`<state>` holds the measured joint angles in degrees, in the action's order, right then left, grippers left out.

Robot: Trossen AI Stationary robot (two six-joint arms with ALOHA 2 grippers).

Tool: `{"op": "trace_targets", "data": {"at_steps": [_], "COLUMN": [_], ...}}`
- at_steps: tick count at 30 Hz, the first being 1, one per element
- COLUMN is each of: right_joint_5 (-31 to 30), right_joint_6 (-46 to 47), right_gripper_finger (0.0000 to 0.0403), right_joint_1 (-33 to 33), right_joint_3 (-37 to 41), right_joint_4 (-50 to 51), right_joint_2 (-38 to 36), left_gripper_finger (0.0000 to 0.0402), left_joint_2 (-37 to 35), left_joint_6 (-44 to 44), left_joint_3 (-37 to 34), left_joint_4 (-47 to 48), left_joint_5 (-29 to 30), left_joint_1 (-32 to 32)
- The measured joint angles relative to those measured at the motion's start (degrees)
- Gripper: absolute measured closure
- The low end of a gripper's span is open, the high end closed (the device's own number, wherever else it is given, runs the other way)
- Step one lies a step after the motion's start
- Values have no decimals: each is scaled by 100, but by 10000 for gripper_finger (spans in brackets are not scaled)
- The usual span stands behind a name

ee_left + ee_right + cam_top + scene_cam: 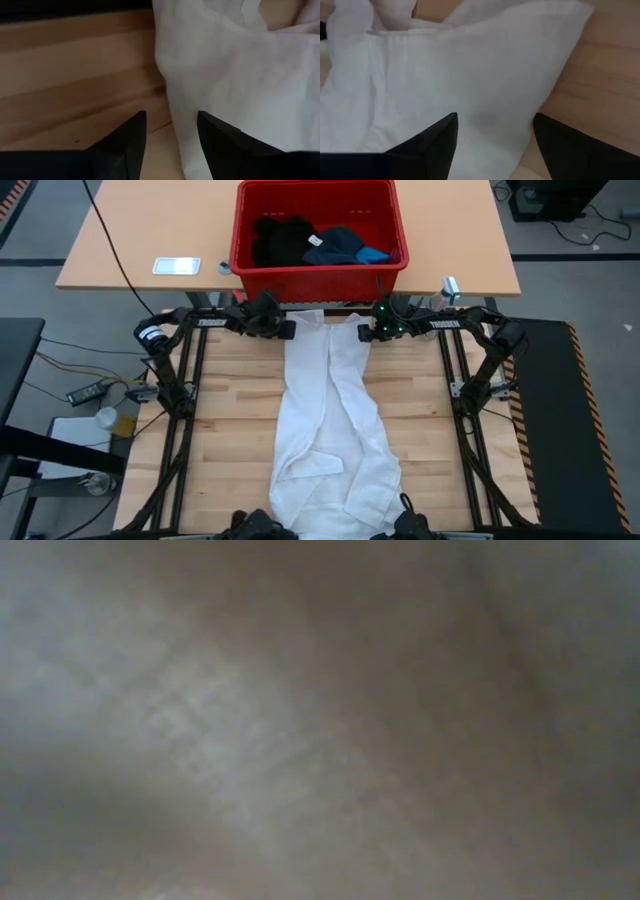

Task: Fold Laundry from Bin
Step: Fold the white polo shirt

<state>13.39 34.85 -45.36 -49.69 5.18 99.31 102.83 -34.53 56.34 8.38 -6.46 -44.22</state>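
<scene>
spreading step, by the look of it: large white cloth garment laid lengthwise down the wooden slatted table, 1 end near the big red ribbed plastic bin, which holds the black, navy and blue pieces. next move probably calls for pinching both far corners to start a fold. left gripper low over the left corner, fingers parted astride the hem, clamping nothing. right gripper mirrored at the right corner, spread over white cloth, ungripped.

A phone lies on the far table, left of centre; cables trail on the floor at left.
</scene>
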Motion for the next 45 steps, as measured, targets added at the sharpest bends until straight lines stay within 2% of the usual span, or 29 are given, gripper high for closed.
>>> {"op": "trace_targets", "data": {"at_steps": [7, 12, 18, 21, 24, 26, 28, 33, 40, 43, 45], "right_joint_5": [206, 390, 334, 233, 115, 121, 146, 313, 156, 125, 145], "right_joint_6": [-89, -102, -195, -287, -551, -792, -931, -1221, -2401, -2587, -2583], "right_gripper_finger": [149, 150, 173, 218, 293, 359, 388, 397, 400, 400, 400], "right_joint_1": [0, 14, 31, 60, 104, 136, 149, 194, 413, 369, 268], "right_joint_3": [0, -55, -217, -297, -293, -294, -294, -693, -1471, -1579, -1677], "right_joint_4": [-85, -188, -110, 258, 535, 488, 351, 554, 1677, 1607, 1601], "right_joint_2": [0, -4, -4, -4, -4, -4, -4, -102, -484, -640, -644], "left_gripper_finger": [213, 210, 252, 306, 380, 392, 396, 399, 400, 400, 401], "left_joint_2": [357, 399, 423, 423, 423, 409, 321, -351, -1094, -1258, -1263], "left_joint_6": [-399, -471, -318, -244, -44, -31, 88, 809, 1724, 2109, 2006], "left_joint_3": [3, 7, 7, 7, 7, 7, 3, 7, 4, 7, 7], "left_joint_4": [-530, -1006, -863, -829, -740, -749, -769, -843, -670, -1053, -1315], "left_joint_5": [-66, -386, -718, -735, -752, -756, -752, -707, -856, -817, -834], "left_joint_1": [156, 235, 231, 231, 214, 206, 203, 199, 34, -29, -205]}}
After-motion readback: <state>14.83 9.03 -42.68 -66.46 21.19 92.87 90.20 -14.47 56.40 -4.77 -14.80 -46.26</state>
